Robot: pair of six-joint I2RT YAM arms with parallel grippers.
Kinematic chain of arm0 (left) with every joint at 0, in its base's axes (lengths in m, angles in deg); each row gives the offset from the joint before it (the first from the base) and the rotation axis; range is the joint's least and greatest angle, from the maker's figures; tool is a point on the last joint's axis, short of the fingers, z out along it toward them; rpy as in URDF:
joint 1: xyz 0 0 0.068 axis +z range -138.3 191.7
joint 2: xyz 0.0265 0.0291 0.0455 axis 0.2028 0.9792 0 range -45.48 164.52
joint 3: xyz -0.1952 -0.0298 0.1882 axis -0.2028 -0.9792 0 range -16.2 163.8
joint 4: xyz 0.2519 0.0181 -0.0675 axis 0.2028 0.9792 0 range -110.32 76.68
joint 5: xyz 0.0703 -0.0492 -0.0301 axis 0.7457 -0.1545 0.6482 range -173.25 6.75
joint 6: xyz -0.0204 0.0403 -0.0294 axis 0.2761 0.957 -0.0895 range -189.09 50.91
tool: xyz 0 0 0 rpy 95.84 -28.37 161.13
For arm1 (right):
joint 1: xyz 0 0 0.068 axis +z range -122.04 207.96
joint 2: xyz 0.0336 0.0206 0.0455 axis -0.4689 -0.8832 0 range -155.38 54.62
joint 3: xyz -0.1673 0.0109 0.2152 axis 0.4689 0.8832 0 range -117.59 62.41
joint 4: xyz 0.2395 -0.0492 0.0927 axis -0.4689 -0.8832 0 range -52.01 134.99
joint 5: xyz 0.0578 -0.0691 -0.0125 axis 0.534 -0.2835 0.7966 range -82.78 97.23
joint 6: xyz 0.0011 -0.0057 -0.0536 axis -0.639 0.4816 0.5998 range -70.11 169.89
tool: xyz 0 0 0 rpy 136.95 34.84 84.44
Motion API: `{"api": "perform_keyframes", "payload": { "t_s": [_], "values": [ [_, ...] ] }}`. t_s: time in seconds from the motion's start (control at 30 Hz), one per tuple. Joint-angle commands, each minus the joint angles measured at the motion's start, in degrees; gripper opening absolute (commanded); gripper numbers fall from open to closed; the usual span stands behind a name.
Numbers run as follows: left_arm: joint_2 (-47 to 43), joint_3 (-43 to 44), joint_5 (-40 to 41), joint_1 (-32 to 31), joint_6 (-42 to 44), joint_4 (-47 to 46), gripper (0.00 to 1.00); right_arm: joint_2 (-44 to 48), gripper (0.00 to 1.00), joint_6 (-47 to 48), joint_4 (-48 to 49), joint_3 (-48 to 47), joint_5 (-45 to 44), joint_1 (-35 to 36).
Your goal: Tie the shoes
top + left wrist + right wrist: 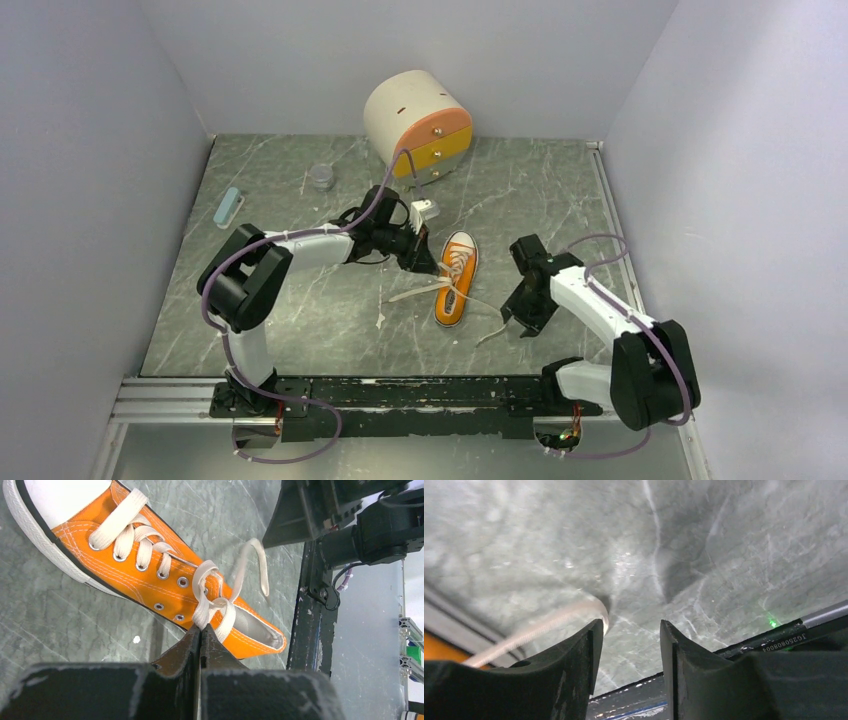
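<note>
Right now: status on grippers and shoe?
Left gripper shut on white lace of orange canvas sneaker. Right gripper open, loose lace end beside it. Nothing blocking.

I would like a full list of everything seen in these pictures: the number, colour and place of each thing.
sneaker: one, orange with white sole, mid-table between the arms.
laces: white, threaded through the sneaker, loose ends on the table.
drawer unit: one, round, beige with orange and yellow fronts, far edge.
small round thing: one, grey, far left.
small flat thing: one, light blue, left edge.
table: one, grey marbled.
left gripper: black, shut, seemingly pinching a lace at the sneaker's opening.
right gripper: black, open, right of the sneaker, a lace end beside one finger.
</note>
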Motion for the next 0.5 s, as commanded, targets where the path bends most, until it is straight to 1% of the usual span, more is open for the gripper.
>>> {"api": "perform_keyframes", "payload": {
  "t_s": [0.0,0.07,0.17,0.23,0.27,0.33,0.47],
  "values": [
    [-1.0,0.6,-1.6,0.6,2.3,2.9,0.05,4.3,0.51,6.7,3.4,-5.0,-1.0,0.1],
    [-1.4,0.1,-1.5,0.6,3.0,3.9,0.05,6.4,0.53,17.3,11.4,-5.8,6.9,0.1],
    [-1.6,-0.6,-1.9,0.9,3.0,3.6,0.05,7.3,0.55,31.4,15.6,-8.8,13.0,0.1],
    [-1.5,-0.6,-1.9,1.1,3.0,3.6,0.05,7.9,0.56,38.0,22.5,-6.6,21.2,0.1],
    [-1.3,-0.8,-2.3,1.2,2.5,3.0,0.05,7.9,0.56,39.9,26.4,-4.5,27.2,0.2],
    [-0.8,-0.2,-3.7,1.6,2.1,3.0,0.05,8.0,0.56,40.8,31.4,-1.6,31.6,0.1],
    [0.7,0.7,-4.2,2.3,2.2,4.0,0.05,6.6,0.56,37.1,43.8,5.0,37.1,-0.2]
  ]
}}
